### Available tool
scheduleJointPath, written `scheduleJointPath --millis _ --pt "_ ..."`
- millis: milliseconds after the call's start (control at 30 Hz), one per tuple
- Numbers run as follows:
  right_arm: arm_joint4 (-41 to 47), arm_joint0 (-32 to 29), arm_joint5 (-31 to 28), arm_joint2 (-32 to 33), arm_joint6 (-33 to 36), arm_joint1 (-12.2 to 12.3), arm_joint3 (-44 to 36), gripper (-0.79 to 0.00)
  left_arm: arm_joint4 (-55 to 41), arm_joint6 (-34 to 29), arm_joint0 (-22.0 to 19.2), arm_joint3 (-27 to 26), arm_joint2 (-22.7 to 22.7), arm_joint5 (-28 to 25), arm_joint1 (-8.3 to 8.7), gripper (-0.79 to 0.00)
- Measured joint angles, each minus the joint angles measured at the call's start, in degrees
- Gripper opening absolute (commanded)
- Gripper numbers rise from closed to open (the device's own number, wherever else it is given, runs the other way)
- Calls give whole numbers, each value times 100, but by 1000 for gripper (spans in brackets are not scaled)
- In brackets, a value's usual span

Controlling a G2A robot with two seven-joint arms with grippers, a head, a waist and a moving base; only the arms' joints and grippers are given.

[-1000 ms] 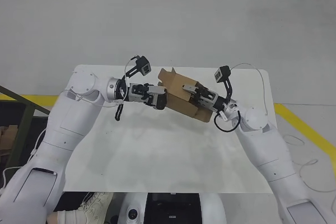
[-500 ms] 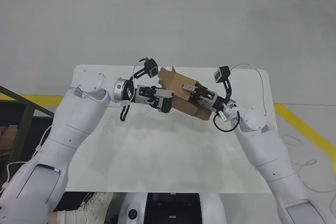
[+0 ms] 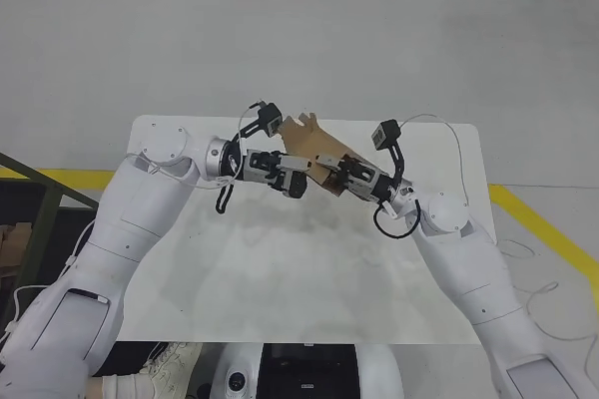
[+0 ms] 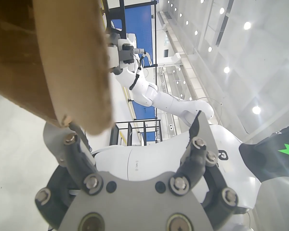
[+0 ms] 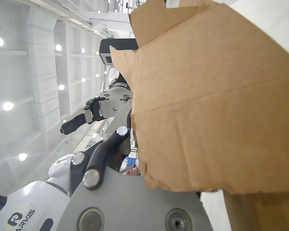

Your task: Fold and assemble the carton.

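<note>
Cardboard is being pinched by the right tool (image 3: 341, 172), and the carton (image 3: 309, 142) is being held above the surface (image 3: 280, 269), tipped steeper than a second ago. The spread left tool (image 4: 134, 126) is being held still beside the carton, likely for flap folding.

White table (image 3: 280, 289), grey floor (image 3: 280, 60)

Right gripper (image 5: 122, 132) has the carton (image 5: 207, 102) hard against it, covering one side; a creased panel faces the camera and flaps stick out beyond the gripper. Left gripper (image 5: 96, 111) sits farther out on the right gripper's bare side, just beside the carton edge, one black finger (image 5: 73, 122) pointing away from the carton. Table (image 5: 267, 10) lies past the carton.
</note>
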Motion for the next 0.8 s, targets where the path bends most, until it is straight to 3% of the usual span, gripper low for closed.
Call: scheduleJointPath --millis 400,800 --pt "-2 9 -35 77 -29 -14 70 -785 2 -65 56 -16 -86 -23 18 0" --pt "-198 0 -135 432 618 101 129 -785 -277 -141 326 367 -880 -13 221 0"
